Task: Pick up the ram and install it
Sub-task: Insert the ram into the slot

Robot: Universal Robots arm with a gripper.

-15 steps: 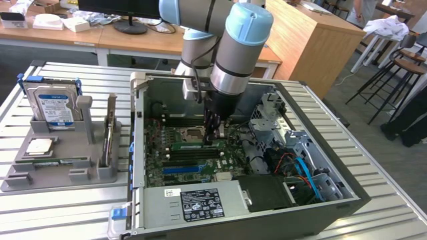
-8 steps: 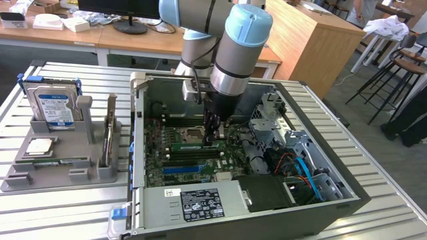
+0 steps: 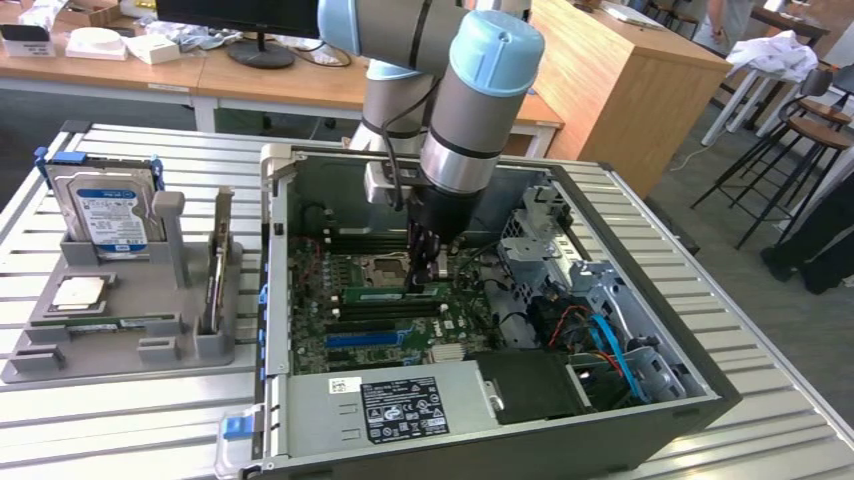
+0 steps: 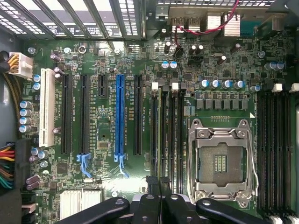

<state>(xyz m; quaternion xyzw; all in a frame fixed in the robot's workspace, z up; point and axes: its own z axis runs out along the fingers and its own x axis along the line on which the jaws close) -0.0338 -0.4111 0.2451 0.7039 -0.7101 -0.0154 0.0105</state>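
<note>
Ram [image 3: 380, 293] stands on edge, lengthwise over the memory slots [image 4: 175, 135] beside the open processor socket [image 4: 219, 161], jaws clenched on one end, apparently to line it up.

Wooden desks [image 3: 200, 80] behind; tall wooden counter [image 3: 627, 90]; stools [image 3: 817, 125] at exterior view's right; grey floor [image 3: 727, 225], possibly carpet.

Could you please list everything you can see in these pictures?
table: one, metal slats, under everything.
computer case: one, dark, open, on the table.
motherboard: one, green, inside the computer case.
processor socket: one, silver, on the motherboard.
ram: one, green, in a slot beside the processor socket.
holder: one, grey, on the exterior view's left.
hard drive: one, blue-labelled, upright in the holder.
processor chip: one, silver, on the holder.
gripper: one, black, shut, down at the ram.
</note>
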